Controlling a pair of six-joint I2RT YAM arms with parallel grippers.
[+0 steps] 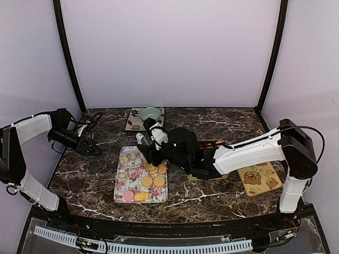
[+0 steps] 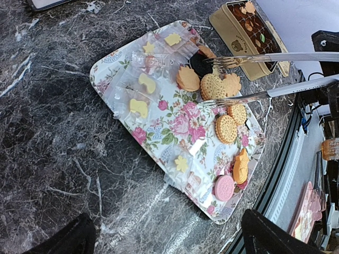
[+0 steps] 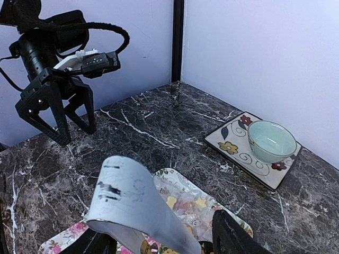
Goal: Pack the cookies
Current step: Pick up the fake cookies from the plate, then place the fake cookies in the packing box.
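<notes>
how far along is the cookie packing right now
Early to midway. A few cookies already lie in the tin. The right gripper works tongs over the floral tray, nothing clearly gripped. Left gripper idles, open. Most cookies remain on the tray.

1. No word, brand, number or sign can be read in any view.
2. The tin beyond the floral tray has a small dark emblem with lettering on its side in the left wrist view, too small to make out.
3. The tin lid at the right of the top view bears only bear figures, no legible writing.
4. The curled grey strip near the right wrist camera shows dark smudges, not letters.
</notes>
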